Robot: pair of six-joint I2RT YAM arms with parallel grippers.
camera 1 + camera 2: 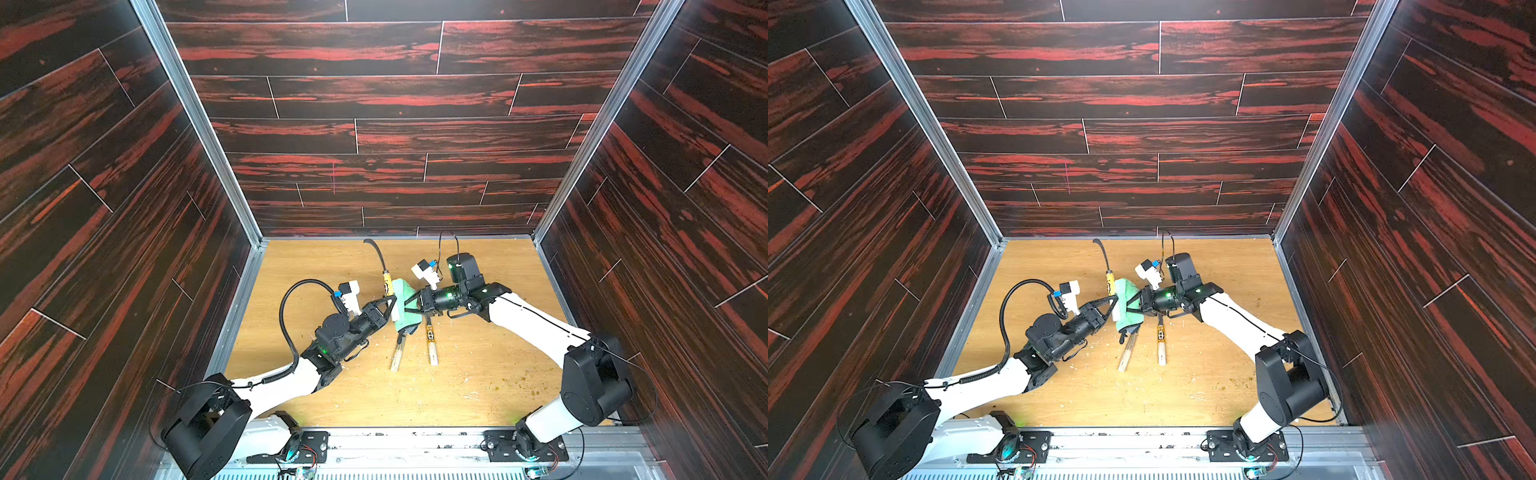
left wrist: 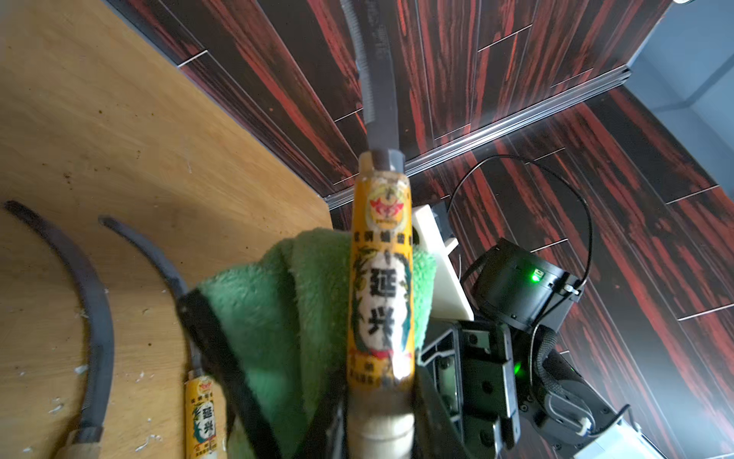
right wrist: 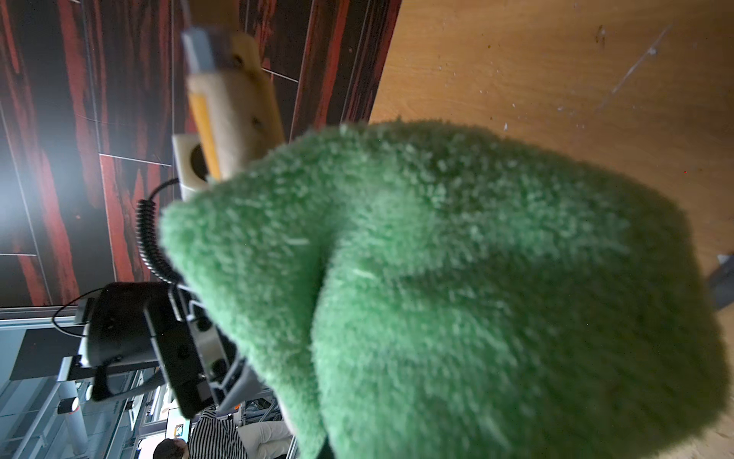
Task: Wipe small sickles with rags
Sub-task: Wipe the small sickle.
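Wooden table [image 1: 478, 374] below, flecked with debris. Reaches both arms inward to meet mid-table. Presses green rag [image 1: 404, 307] against the banded handle of raised sickle [image 1: 388, 286], right hand [image 1: 411, 303] pinched on the cloth, left hand [image 1: 390, 300] clamped on the handle's pale end. Seems early: blade unwiped, two other sickles [image 1: 397, 353] lying on the table just beside.

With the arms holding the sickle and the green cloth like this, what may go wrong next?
1. The fluffy green cloth in the right gripper sits at the wooden handle of the yellow-labelled sickle held by the left gripper; its dark toothed blade may stay unwiped.
2. The cloth's lower end hangs over two other sickles lying on the wooden table; it may drag them.
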